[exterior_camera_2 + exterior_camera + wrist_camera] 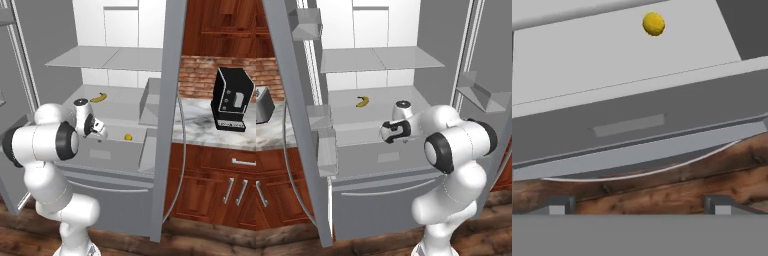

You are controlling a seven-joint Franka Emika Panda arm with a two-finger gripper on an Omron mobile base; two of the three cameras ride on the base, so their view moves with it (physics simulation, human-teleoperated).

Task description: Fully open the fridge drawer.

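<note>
**Drawer pulled out, gripper above its front**

The fridge stands with both doors swung wide. The drawer (387, 155) sits mid-frame in the left base view, below the shelves (381, 59), its flat front with a pale patch facing the camera. In the hand view the drawer (637, 107) crosses the middle, drawn out so its floor shows, with a small yellow ball (654, 23) lying near the top centre. The same ball (128, 136) appears mid-frame in the right base view. A banana (361, 101) lies on the floor above the drawer.

The gripper (639, 202) hangs above the drawer front, touching nothing; its fingertips (558, 205) rise at the bottom left and right, set wide apart. Below the drawer runs a taller panel with a curved bar handle (387, 190). A toaster (263, 104) sits at the left edge.
</note>
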